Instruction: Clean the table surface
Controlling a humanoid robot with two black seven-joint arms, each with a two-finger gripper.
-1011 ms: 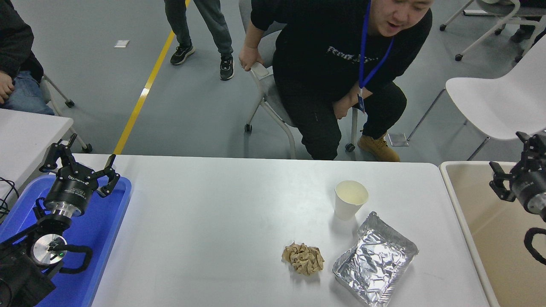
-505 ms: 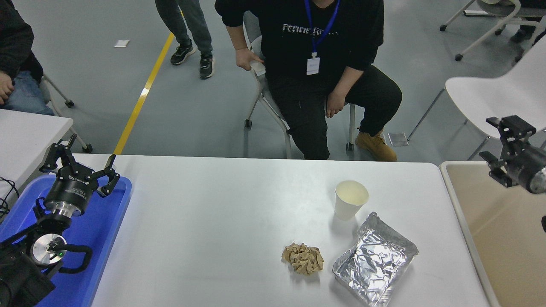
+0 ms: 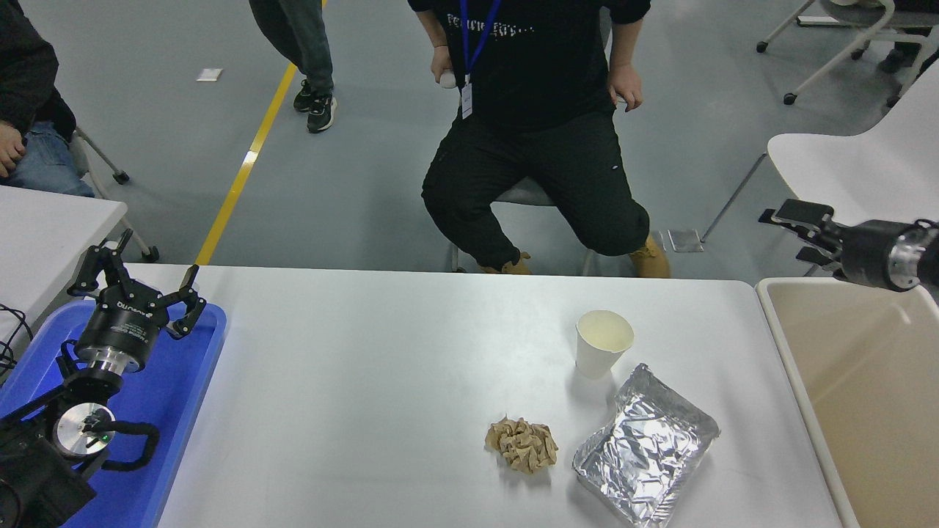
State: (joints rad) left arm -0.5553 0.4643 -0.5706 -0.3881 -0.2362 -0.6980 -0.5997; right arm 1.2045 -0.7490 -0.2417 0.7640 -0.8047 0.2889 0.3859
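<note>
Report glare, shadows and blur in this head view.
Head view: soft sheen on the table, bright glints on the foil tray; short faint shadows under the cup and crumpled paper; the picture is sharp, but the right hand shows a slight smear.

A grey floor (image 3: 367,169) runs behind the desk, crossed by a yellow line (image 3: 246,158) slanting up toward the top edge. A person in black sits on a wheeled chair (image 3: 528,194) at the far side, with a white chair (image 3: 858,172) to the right and another wheeled chair (image 3: 843,29) in the upper right corner. Light falls evenly, without hard shadows.
</note>
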